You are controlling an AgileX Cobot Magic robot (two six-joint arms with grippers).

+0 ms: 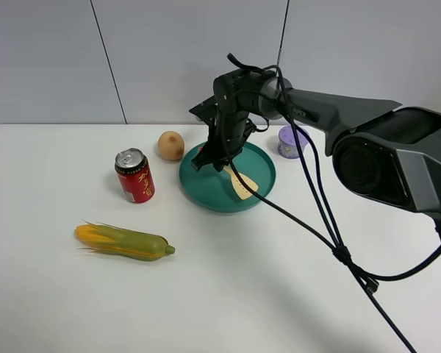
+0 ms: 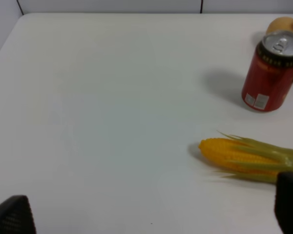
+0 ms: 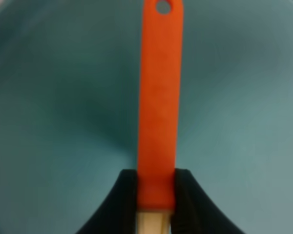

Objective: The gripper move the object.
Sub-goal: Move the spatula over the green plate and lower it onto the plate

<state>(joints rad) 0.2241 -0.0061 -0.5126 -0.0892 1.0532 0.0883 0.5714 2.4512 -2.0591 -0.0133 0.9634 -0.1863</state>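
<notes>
The toy spatula [image 1: 242, 185] lies with its tan blade inside the teal plate [image 1: 264, 158]. My right gripper [image 1: 209, 158] reaches down over the plate's left part and is shut on the orange-red handle. In the right wrist view the two black fingers [image 3: 124, 204] pinch the handle [image 3: 158, 97] near the blade end, with the plate [image 3: 49, 97] filling the background. I cannot tell whether the blade touches the plate. My left gripper [image 2: 151, 217] is open and empty above bare table, and is out of the exterior view.
A red soda can [image 1: 134, 176] stands left of the plate, with a potato [image 1: 171, 145] behind it. A yellow-green corn cob [image 1: 125, 243] lies in front of the can. A small purple tin [image 1: 290, 142] sits behind the plate's right side. The arm's cable trails across the right.
</notes>
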